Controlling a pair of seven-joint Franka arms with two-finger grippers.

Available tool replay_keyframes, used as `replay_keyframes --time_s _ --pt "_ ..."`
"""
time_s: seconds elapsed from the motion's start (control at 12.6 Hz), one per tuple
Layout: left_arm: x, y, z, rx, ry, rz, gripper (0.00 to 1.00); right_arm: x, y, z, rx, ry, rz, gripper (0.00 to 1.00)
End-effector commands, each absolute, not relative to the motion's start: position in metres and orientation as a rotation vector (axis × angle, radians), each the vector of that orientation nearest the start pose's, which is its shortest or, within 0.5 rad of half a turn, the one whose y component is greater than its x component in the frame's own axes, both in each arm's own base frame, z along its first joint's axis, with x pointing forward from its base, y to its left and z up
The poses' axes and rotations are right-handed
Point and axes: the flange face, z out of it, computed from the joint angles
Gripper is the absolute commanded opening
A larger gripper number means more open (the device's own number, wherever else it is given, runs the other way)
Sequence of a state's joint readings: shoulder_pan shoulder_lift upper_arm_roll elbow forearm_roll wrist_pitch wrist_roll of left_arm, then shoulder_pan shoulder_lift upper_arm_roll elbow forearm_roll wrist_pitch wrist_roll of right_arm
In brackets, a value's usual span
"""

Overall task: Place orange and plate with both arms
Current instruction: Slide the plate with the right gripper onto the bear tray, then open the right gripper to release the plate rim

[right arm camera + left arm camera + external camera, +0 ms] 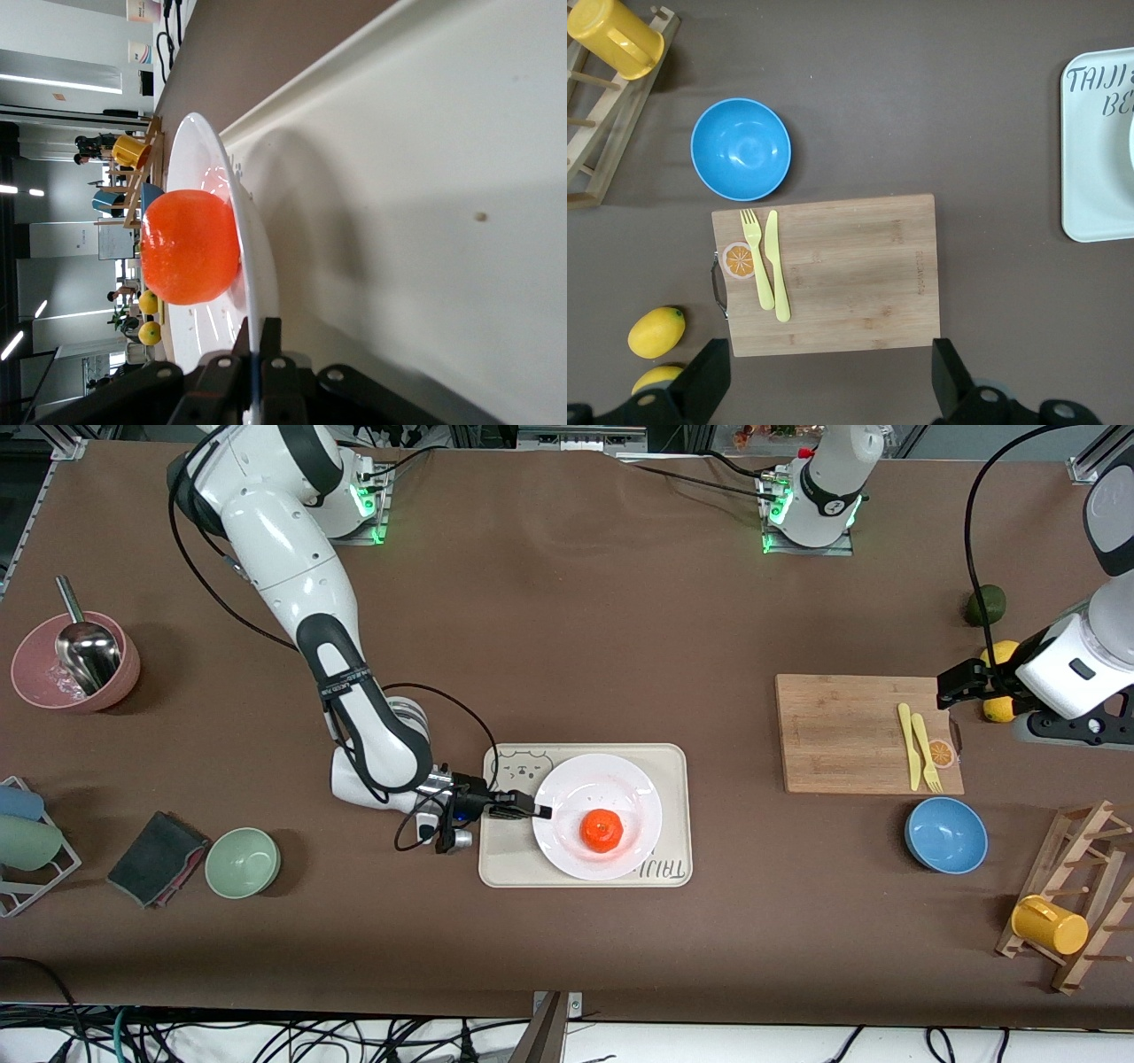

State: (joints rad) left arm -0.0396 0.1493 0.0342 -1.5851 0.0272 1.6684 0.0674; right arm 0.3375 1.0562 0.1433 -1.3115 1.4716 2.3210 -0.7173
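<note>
The white plate (pixel 625 788) lies on the beige bear-printed tray (pixel 678 815) with the orange (pixel 601 830) on it. My right gripper (pixel 542 811) is shut on the plate's rim at the edge toward the right arm's end. In the right wrist view the fingers (pixel 282 341) pinch the plate's rim (pixel 257 257), with the orange (pixel 190 246) close by. My left gripper (pixel 961 684) is open and empty, up over the table beside the cutting board (pixel 842 731); its fingertips (pixel 709 376) show wide apart.
A yellow knife and fork (pixel 919 746) lie on the cutting board. A blue bowl (pixel 945 834), yellow lemons (pixel 999 707), a lime (pixel 985 605) and a rack with a yellow mug (pixel 1050 925) stand at the left arm's end. A green bowl (pixel 243 862) and pink bowl (pixel 75 664) stand at the right arm's end.
</note>
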Motion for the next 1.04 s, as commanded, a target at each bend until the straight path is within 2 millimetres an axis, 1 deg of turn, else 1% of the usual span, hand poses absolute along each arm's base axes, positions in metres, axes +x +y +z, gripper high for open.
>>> replay_keyframes --time_s 0.0,0.08,0.16,0.24,0.32,0.48,0.56,0.64,0.72,0.88,0.96 --pt "0.597 -0.004 0.542 -3.093 0.161 0.098 1.0 0.661 0.351 0.106 -2.047 0.022 -0.089 0.0" --pt "0.597 -0.004 0.542 -3.094 0.16 0.098 1.0 0.66 0.354 0.107 -2.05 0.017 -0.092 0.32" --pt "0.597 -0.004 0.542 -3.093 0.161 0.098 1.0 0.662 0.355 0.114 -2.067 0.009 -0.12 0.99" --pt "0.597 -0.004 0.542 -3.094 0.16 0.098 1.0 0.662 0.357 0.12 -2.1 -0.048 -0.13 1.0" --pt "0.597 -0.004 0.542 -3.094 0.16 0.098 1.0 0.665 0.354 0.122 -2.121 -0.083 -0.137 1.0" --pt "0.597 -0.005 0.541 -3.094 0.163 0.1 1.0 0.667 0.355 0.132 -2.149 -0.145 -0.152 1.0" --pt "0.597 -0.004 0.541 -3.092 0.163 0.1 1.0 0.668 0.357 0.141 -2.169 -0.183 -0.163 1.0" --pt "0.597 -0.005 0.542 -3.094 0.163 0.097 1.0 0.67 0.356 0.144 -2.188 -0.198 -0.178 1.0" --pt "0.597 -0.004 0.541 -3.093 0.161 0.1 1.0 0.672 0.358 0.159 -2.194 -0.23 -0.201 1.0" --pt "0.597 -0.005 0.541 -3.094 0.163 0.1 1.0 0.674 0.36 0.17 -2.24 -0.34 -0.22 1.0" --pt "0.597 -0.004 0.541 -3.092 0.163 0.1 1.0 0.678 0.358 0.183 -2.281 -0.401 -0.234 1.0"
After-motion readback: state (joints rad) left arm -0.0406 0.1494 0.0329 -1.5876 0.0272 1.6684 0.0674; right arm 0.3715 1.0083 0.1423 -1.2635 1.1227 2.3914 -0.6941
